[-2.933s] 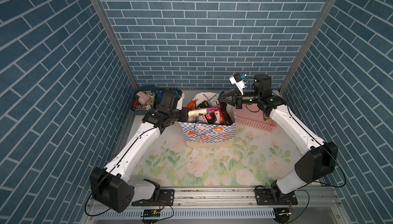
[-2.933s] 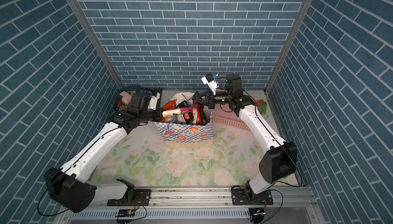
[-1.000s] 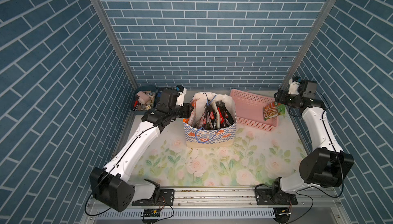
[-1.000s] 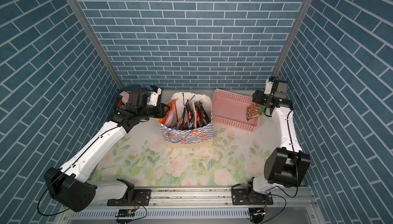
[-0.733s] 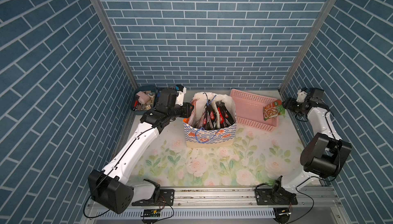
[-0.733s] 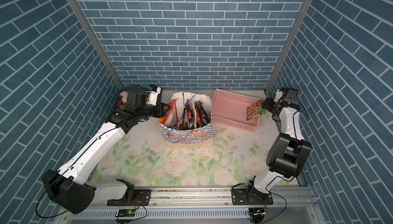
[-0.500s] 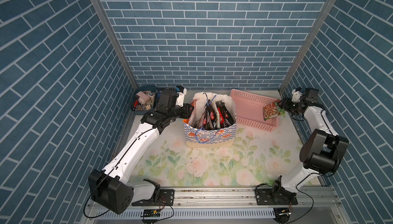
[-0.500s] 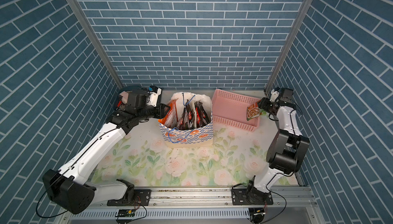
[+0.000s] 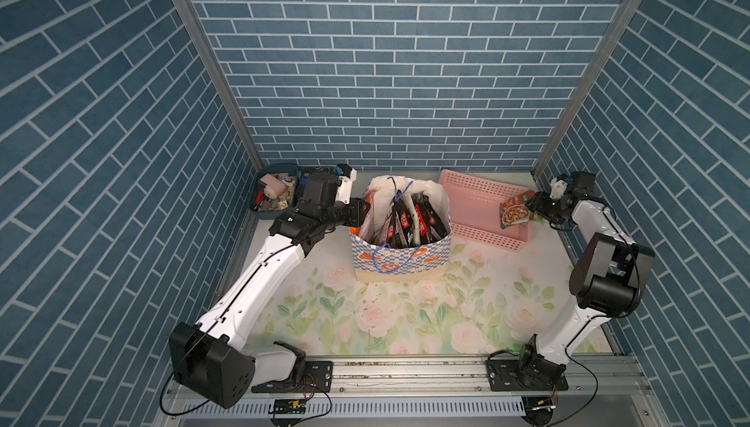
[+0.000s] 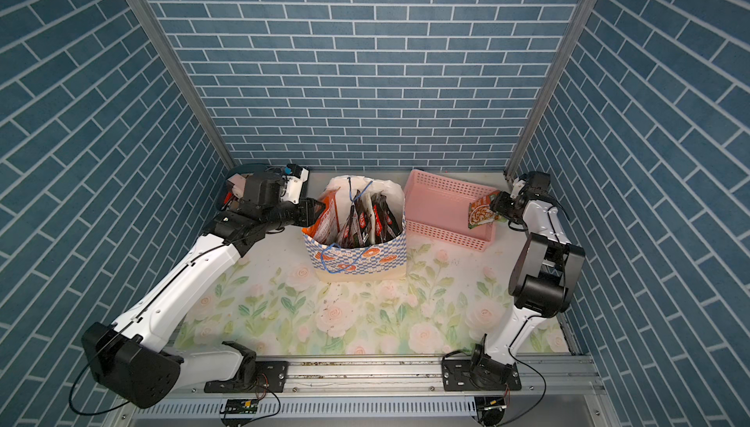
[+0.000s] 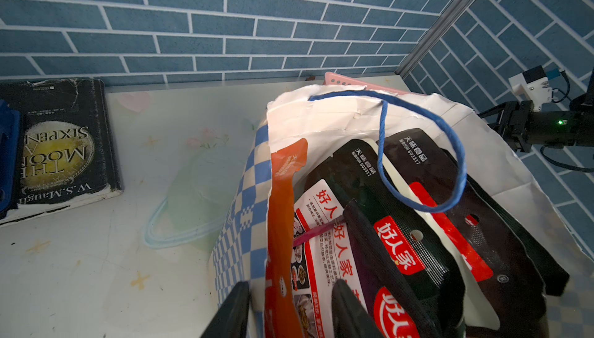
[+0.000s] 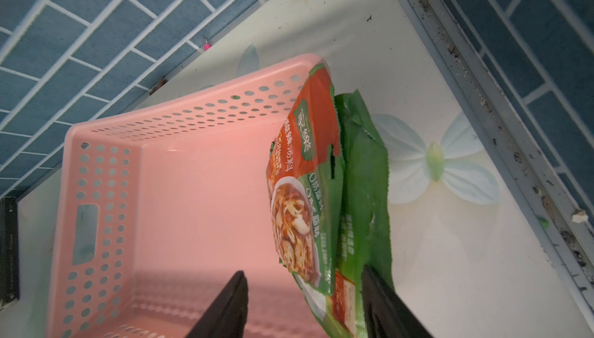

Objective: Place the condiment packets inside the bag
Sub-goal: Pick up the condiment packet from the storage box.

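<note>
Right jaws stand apart astride the green-and-orange packet (image 12: pixel 302 198) leaning on the rim of the pink basket (image 12: pixel 193 191); better to close squarely before carrying it to the bag (image 9: pixel 399 260). Left jaws straddle its wall, grip unclear.

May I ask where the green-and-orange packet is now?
In both top views the packet is propped at the right end of the pink basket, beside the right gripper.

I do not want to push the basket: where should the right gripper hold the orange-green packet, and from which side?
Probably the edge nearest the right gripper, coming from outside the pink basket's end. The orange-green packet leans tilted on that end wall, leaving this edge free between open jaws.
</note>
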Tool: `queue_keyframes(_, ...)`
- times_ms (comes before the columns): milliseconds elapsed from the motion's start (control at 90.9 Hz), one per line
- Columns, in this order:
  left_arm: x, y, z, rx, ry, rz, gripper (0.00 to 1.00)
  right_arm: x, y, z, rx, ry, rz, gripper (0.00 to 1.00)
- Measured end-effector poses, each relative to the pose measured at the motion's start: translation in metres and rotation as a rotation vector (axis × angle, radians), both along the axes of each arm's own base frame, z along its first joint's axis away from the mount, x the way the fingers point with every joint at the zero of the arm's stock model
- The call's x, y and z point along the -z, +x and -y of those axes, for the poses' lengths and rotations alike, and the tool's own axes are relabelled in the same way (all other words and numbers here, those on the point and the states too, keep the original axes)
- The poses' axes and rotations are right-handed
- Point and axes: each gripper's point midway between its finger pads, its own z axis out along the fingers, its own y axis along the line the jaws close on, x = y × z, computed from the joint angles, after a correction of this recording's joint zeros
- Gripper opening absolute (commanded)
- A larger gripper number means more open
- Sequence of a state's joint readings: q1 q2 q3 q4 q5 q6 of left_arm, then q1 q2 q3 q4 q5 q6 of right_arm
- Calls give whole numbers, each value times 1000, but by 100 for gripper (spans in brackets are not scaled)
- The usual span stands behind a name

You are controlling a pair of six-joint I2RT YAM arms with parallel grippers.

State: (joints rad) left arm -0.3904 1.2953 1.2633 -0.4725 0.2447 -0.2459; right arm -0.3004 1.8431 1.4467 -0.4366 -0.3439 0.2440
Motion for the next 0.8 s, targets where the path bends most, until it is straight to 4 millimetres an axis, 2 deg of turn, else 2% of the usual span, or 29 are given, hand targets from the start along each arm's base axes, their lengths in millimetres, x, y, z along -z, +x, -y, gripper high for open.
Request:
queue_keyframes(275,0,0,-1,-3,2,1,46,14,11,-1,10,17,2,44)
queue_keyframes(396,0,0,-1,-3,4,2,46,25,16,-8,-5,27,-9,44)
queue_keyframes(506,0,1,-1,-5,6,3,46,25,29,-14,-19,29,13,42)
queue_keyframes(594,0,1,-1,-7,7,3,46,34,35,-20,-29,40,10,37)
queue_keyframes(715,1,1,-2,-11,10,4,46,49,40,-26,-26,57,-6,26)
queue_keyframes(803,1,1,-2,-12,11,4,46,52,45,-29,-21,64,3,6)
